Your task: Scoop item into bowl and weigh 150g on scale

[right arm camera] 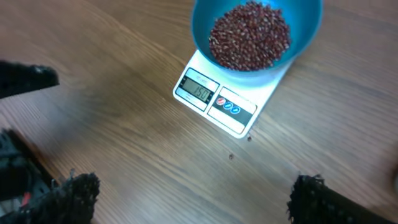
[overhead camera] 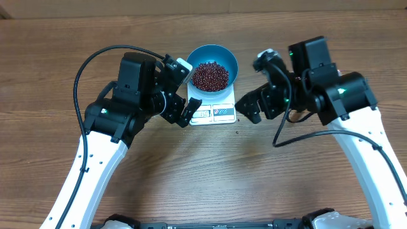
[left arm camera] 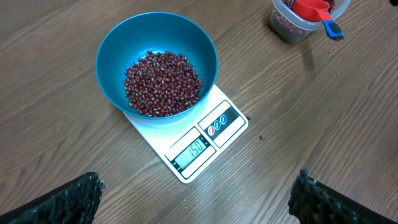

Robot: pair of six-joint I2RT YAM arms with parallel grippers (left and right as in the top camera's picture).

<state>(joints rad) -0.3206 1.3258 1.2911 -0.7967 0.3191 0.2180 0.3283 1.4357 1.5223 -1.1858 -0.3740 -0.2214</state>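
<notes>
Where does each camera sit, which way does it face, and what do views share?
Overhead: above the table, facing straight down at bowl, beans and scale; both arms, left gripper and right gripper show.
Left wrist: behind the open left gripper, angled down at the scale, tub beyond; its fingertips show.
Right wrist: behind the open right gripper, angled down at the scale; its fingertips show.
Shared: every view holds bowl, beans and scale.

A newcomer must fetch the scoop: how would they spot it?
Find the blue bowl of beans on the white scale. In the left wrist view a clear tub stands up and right of it. The scoop rests in that tub: bright red, blue-tipped handle.
</notes>
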